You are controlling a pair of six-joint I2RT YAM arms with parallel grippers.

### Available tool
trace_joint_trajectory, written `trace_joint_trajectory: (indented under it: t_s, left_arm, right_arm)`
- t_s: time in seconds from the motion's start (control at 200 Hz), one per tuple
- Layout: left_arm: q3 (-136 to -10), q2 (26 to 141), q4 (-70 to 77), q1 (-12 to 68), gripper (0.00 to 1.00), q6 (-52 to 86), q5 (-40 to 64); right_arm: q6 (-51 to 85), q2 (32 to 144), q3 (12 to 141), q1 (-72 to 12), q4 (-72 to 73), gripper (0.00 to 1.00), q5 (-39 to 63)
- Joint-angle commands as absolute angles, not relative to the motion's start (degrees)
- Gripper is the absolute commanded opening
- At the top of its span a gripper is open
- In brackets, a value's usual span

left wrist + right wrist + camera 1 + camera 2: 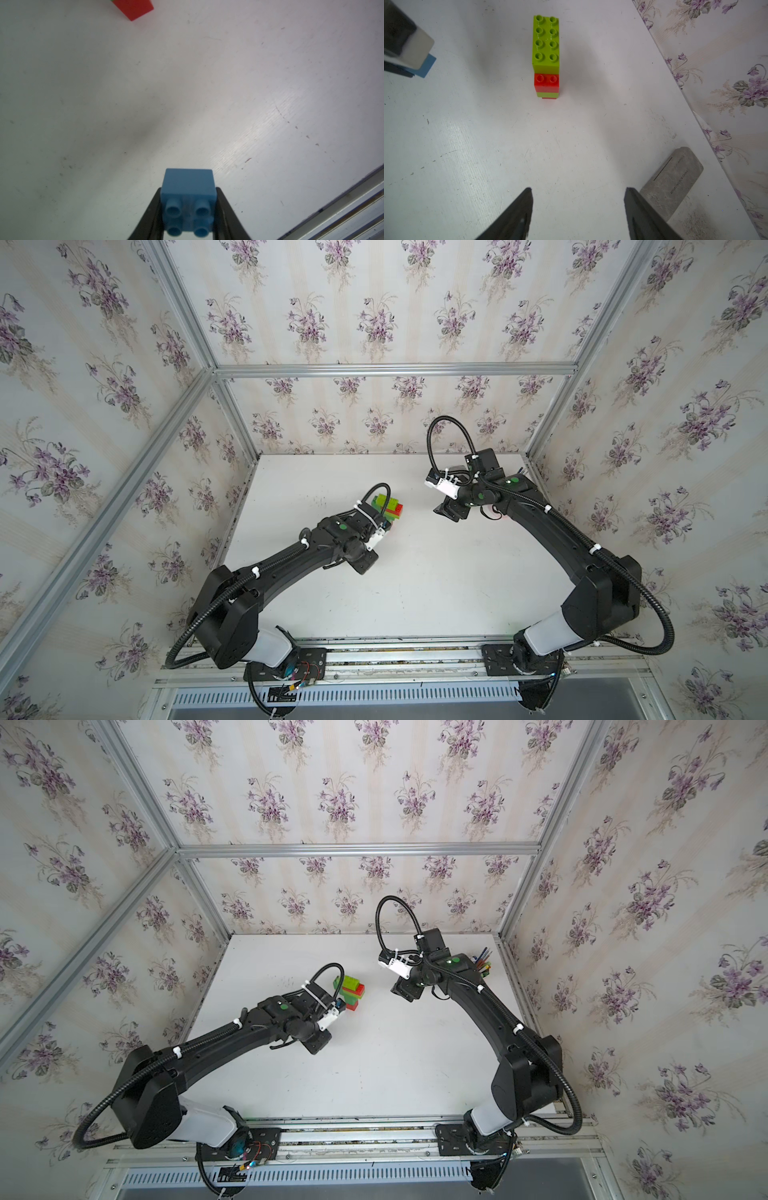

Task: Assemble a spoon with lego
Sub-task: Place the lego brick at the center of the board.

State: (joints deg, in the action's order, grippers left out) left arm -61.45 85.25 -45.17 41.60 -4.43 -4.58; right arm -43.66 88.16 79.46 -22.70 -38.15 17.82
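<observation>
Wallpaper [374, 319] with purple flower sprays covers the walls, edged by a metal frame [395, 369]. Inside it lies a white table [415, 593], scuffed and speckled with dark marks.

Both top views show two black arms reaching in from a rail at the near edge. A brick stack [388, 506] stands on the table just past the left arm's tip, between the two arms and nearer the left one.

Only the left wrist view shows the left gripper [188, 193] clearly. Its fingers are pressed against the two sides of one blue brick [188, 179], whose four studs face the camera. A red corner of the stack shows at that picture's edge.

The right wrist view shows the right gripper [578, 190] spread wide with nothing between its fingers. It looks down at a slant at the stack [546, 54]. There the stack shows a lime brick with eight studs on top, then red, lime and red layers. This view alone shows one grey block [672, 182], lying by the wall just beside a finger.

A top view alone shows a cluster of thin coloured sticks [484, 963] behind the right arm, too small to identify.
</observation>
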Motion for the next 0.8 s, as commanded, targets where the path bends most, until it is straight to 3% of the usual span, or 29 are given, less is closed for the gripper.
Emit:
trace_joint_trajectory:
  t_s: [0.0,0.37,0.51,0.794]
  left_arm:
    - [-61.3,88.4,-41.5,45.3,0.27,4.1,-7.3]
    - [-57.1,94.9,-32.6,48.4,0.43,6.8,-7.7]
    - [-55.2,94.8,-30.4,48.4,0.6,6.5,-6.6]
    - [-53.4,79.4,-31.9,45.7,0.69,5.0,-5.2]
  right_arm:
    - [-43.3,87.3,78.3,-22.6,-34.5,0.73,20.5]
    - [-44.1,86.4,78.6,-22.3,-35.5,0.73,21.5]
    - [-43.4,84.7,77.0,-22.3,-34.1,0.73,21.9]
    - [-37.5,77.4,68.8,-24.2,-28.7,0.73,23.4]
